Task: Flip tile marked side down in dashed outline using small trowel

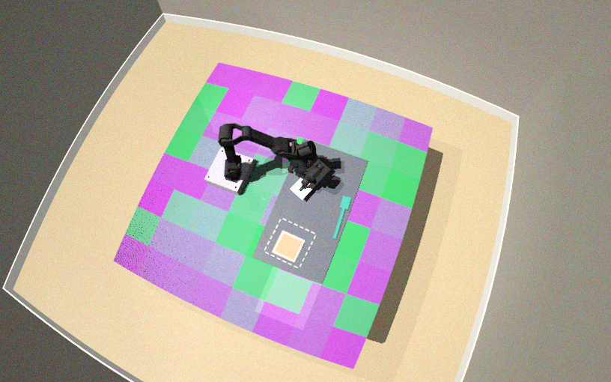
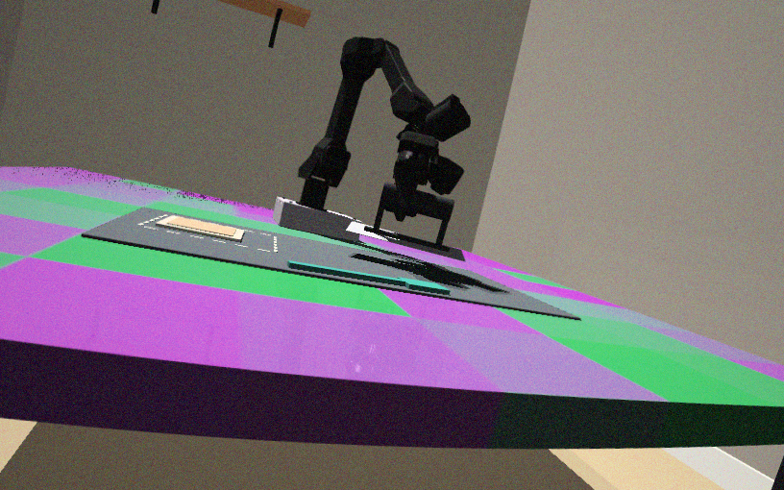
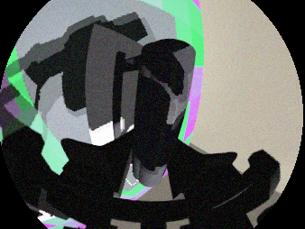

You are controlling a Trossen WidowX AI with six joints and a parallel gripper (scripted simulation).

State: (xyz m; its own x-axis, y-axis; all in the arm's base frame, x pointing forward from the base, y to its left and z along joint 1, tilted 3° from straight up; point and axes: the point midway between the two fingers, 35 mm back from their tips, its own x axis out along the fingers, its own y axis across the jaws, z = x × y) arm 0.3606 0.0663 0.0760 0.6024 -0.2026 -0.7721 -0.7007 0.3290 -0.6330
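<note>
My gripper (image 1: 317,170) (image 2: 409,201) (image 3: 151,131) is shut on the dark bar handle of the trowel. The trowel's flat plate (image 1: 300,189) (image 2: 428,243) (image 3: 99,81) hangs below the handle on two posts, above the grey mat (image 1: 288,207) (image 2: 311,248); part of the plate is brightly lit, part in shade. The tile (image 1: 288,245) (image 2: 202,226) lies flat inside the dashed outline (image 1: 282,219) (image 2: 276,242), its orange face with a cream rim up. I cannot tell which side is marked. The tile is not visible in the wrist view.
A thin teal tool (image 1: 339,223) (image 2: 347,271) with a small square end lies along the mat's edge, off the tile. The arm's pale base (image 1: 217,174) (image 2: 311,220) stands beside the mat on the checkered table (image 1: 279,333) (image 2: 173,311).
</note>
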